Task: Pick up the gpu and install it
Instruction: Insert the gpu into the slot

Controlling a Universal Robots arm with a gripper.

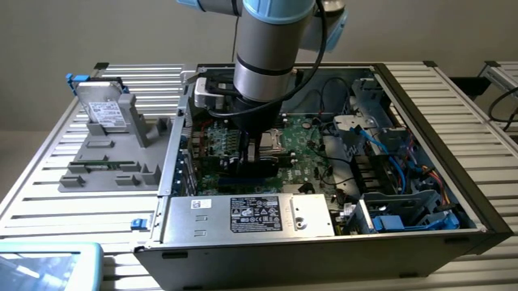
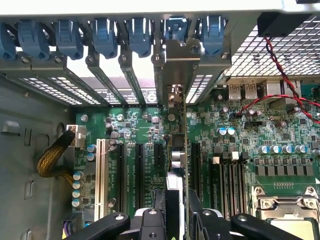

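Now gripping the gpu (image 2: 185,145) with the hand (image 2: 184,212) clamped on its edge; holding it upright inside the open computer case (image 1: 307,264), along the expansion slots (image 2: 140,170) of the motherboard (image 2: 235,150), bracket end at the rear slot covers (image 2: 107,82).

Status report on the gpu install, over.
Tool shut on gpu. Card upright, edge-on over motherboard slots, bracket at the blue clips. Seating: cannot tell. Nothing seen blocking it.
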